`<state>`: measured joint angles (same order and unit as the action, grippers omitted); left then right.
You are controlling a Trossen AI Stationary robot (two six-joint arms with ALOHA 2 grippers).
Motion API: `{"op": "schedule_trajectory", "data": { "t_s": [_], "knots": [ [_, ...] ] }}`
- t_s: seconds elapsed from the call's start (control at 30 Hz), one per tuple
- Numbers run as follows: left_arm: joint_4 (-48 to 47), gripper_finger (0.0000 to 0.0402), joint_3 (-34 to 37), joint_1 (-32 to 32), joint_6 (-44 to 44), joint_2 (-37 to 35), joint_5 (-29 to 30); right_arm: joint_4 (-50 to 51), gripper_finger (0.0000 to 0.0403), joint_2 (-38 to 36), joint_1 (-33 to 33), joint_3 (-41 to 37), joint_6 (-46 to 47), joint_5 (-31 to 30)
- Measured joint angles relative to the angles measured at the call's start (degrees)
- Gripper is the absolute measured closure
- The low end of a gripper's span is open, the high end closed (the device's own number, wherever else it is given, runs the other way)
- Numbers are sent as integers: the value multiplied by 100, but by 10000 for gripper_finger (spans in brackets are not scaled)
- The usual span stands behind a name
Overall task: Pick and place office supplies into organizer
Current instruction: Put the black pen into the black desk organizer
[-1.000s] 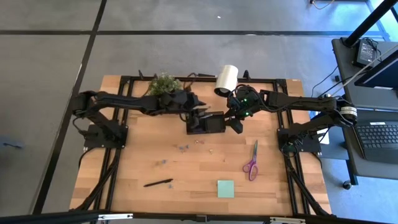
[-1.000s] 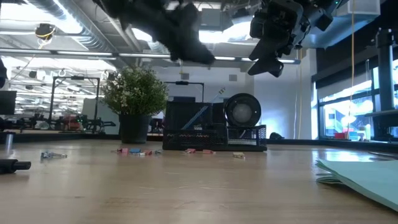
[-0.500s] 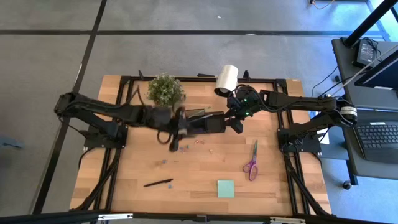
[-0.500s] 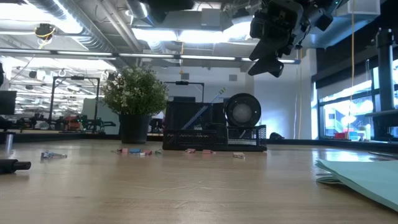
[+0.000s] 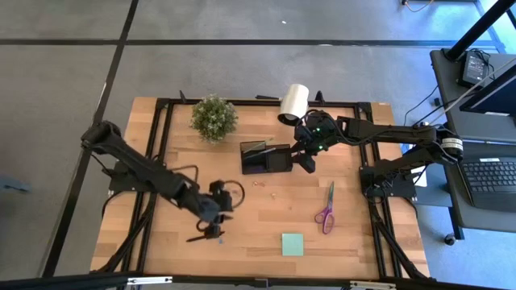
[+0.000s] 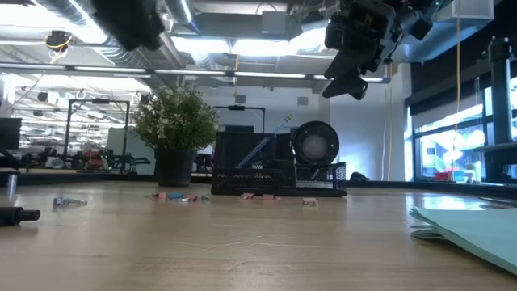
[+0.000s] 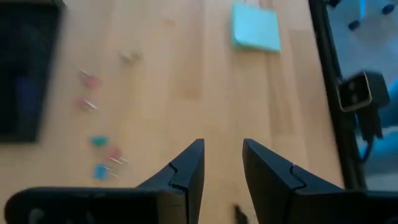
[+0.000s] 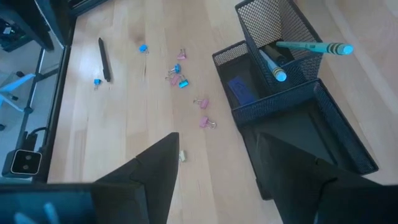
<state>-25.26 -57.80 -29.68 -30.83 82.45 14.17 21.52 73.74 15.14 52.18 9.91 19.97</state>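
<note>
High view: scissors blades toward organizer.

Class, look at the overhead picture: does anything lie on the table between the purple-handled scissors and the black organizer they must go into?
Nothing visible does. The scissors lie on bare wood, and the stretch up to the organizer is clear. The right gripper hangs above the organizer's right edge, not on the table.

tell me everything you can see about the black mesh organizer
The organizer is a small black wire-mesh desk tray, apparently metal, with a tall upright cup section and a lower, flatter tray section joined to it. It stands upright on the wooden table near the far edge. The tall cup holds a pale green stick and another pen-like item leaning out; something dark blue lies lower inside. Small clips lie scattered on the table, apart from it. The right gripper hovers beside it, not touching.
</note>
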Motion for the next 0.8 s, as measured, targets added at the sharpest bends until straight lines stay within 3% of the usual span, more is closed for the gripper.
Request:
{"op": "schedule_trajectory", "data": {
  "t_s": [0.33, 0.8],
  "knots": [
    [33, 297, 0, -141, -1298, 1313, -1809, -2, 184, 2, 2, 0, -137, 0],
    [119, 297, 0, -130, -1444, 1478, -1986, -13, 184, 0, 2, 0, -188, 0]
  ]
}}
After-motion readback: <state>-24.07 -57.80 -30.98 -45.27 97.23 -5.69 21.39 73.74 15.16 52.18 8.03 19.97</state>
